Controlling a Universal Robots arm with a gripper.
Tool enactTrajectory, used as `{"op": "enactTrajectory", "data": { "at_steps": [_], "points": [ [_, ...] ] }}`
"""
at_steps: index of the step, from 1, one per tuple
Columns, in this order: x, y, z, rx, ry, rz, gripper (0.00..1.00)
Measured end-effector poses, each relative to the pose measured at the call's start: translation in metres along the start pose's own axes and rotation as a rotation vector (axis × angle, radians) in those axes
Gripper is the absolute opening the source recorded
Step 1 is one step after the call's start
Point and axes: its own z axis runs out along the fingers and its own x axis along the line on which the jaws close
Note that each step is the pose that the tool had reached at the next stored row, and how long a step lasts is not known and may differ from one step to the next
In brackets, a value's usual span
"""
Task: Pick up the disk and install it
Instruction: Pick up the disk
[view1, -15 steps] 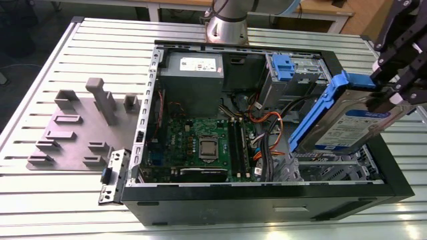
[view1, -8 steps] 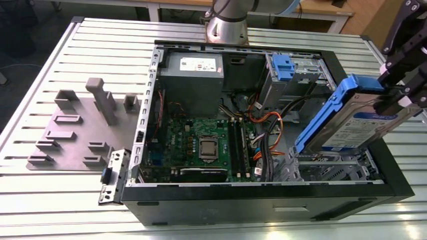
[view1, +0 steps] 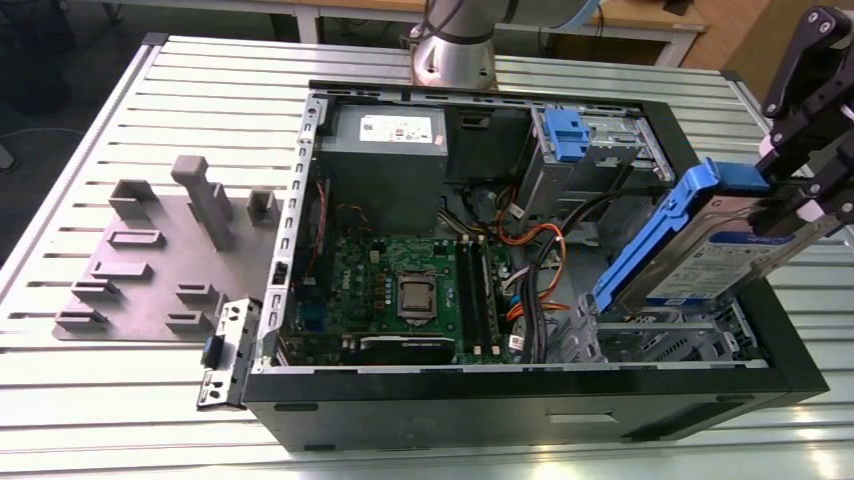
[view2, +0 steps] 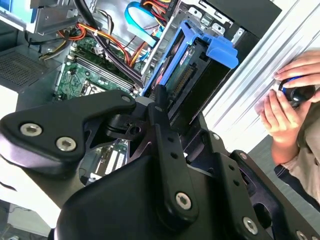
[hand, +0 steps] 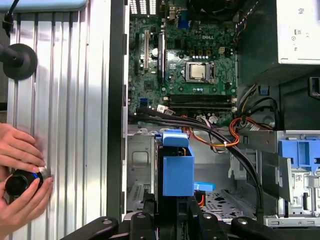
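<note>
The disk (view1: 694, 252) carries a blue-and-white label (view1: 734, 264) on its broad face, with rows of dark print too small to make out in the exterior view. A white sticker (view1: 398, 127) with fine lines of print and small marks stands on the grey power supply (view1: 387, 165) inside the computer case (view1: 534, 405). In the first wrist view the sticker (hand: 300, 25) shows faint grey lines and marks, likewise too fine to tell. A short white printed word (hand: 218, 51) stands on the green motherboard (hand: 170, 65), just beside the processor socket (hand: 198, 71)
</note>
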Motion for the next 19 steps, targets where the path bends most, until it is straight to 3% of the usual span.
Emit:
{"op": "enactTrajectory", "data": {
  "at_steps": [9,19],
  "points": [
    [0.0002,-0.0028,0.0073,-0.0007,0.0013,-0.021,0.35],
    [0.0002,-0.0035,0.0081,-0.0006,0.0012,-0.018,0.35]
  ]
}}
